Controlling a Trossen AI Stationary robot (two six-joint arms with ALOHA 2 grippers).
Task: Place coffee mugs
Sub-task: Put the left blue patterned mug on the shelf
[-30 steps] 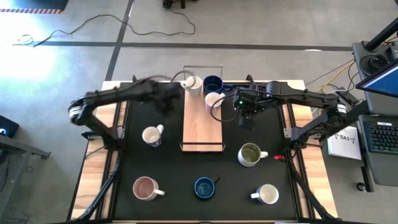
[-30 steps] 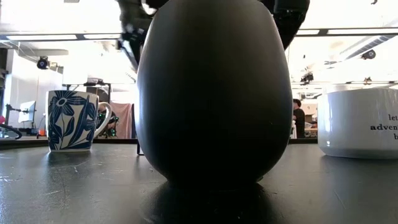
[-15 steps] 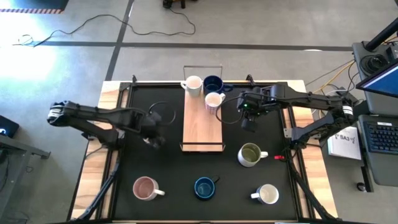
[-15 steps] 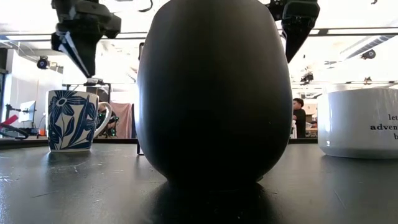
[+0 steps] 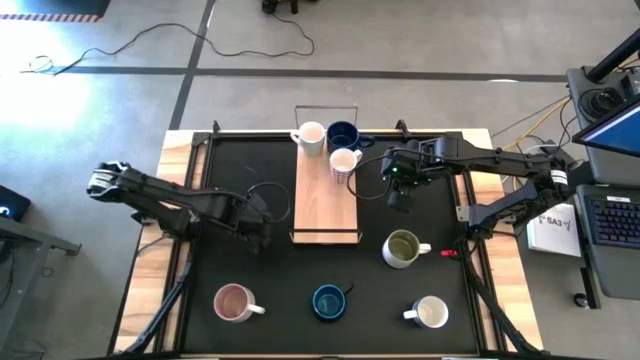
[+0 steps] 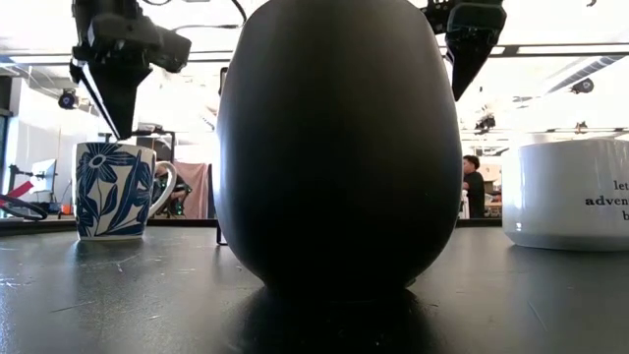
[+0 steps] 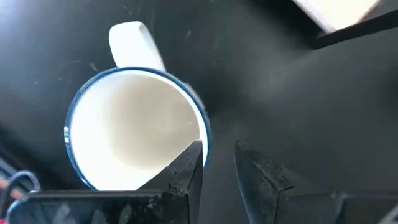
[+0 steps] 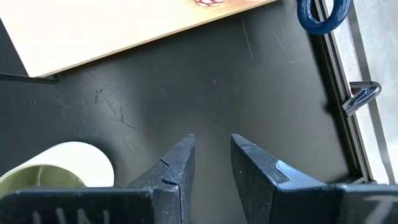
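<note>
The left gripper [image 7: 217, 168], fingers narrowly parted and empty, hangs over the blue-rimmed mug [image 7: 134, 124] near the desk's left edge, apparently lining up a grasp; the right gripper [image 8: 210, 163], also slightly open, waits beside the wooden tray [image 5: 325, 200]

Bare black table mat [image 5: 270, 275] between wooden tray [image 5: 324, 205] and front row: pink-lined mug [image 5: 234, 302], dark blue mug [image 5: 329, 302], white mug [image 5: 431, 313]. Olive green mug [image 5: 401, 248] blocks right middle. Tray's front half bare.

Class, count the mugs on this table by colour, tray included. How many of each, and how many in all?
White or cream mugs: 3
White mug with blue flowers: 1
Dark blue mugs: 2
Olive green mug: 1
Pink-inside mug: 1
Total: 8
</note>
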